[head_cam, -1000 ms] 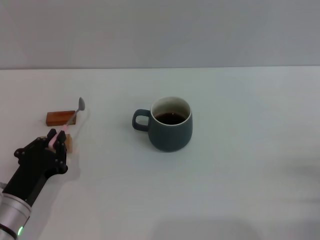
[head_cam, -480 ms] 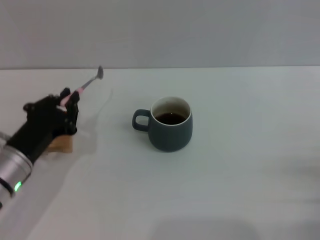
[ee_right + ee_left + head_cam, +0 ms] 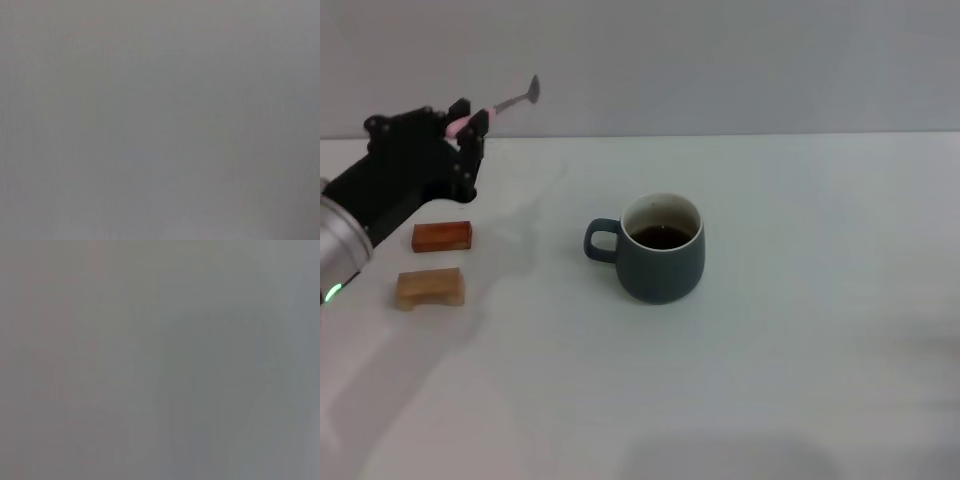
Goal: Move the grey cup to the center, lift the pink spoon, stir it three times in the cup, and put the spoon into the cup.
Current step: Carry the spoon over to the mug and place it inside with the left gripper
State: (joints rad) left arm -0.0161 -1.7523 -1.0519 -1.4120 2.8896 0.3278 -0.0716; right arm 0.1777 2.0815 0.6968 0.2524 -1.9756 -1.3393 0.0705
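Note:
The grey cup stands upright near the middle of the white table, handle toward the left, dark liquid inside. High at the far left, well above the table, my left gripper is shut on the pink spoon. The spoon's pink handle sits between the fingers and its metal bowl points up and to the right, toward the cup but far from it. Both wrist views show only plain grey. My right gripper is out of view.
Two small wooden blocks lie on the table at the left: a reddish one and a paler one nearer the front. The white table runs back to a grey wall.
My left gripper has risen from the table beside the blocks to well above it, carrying the spoon up and slightly right. Both blocks now lie uncovered. The cup has not moved.

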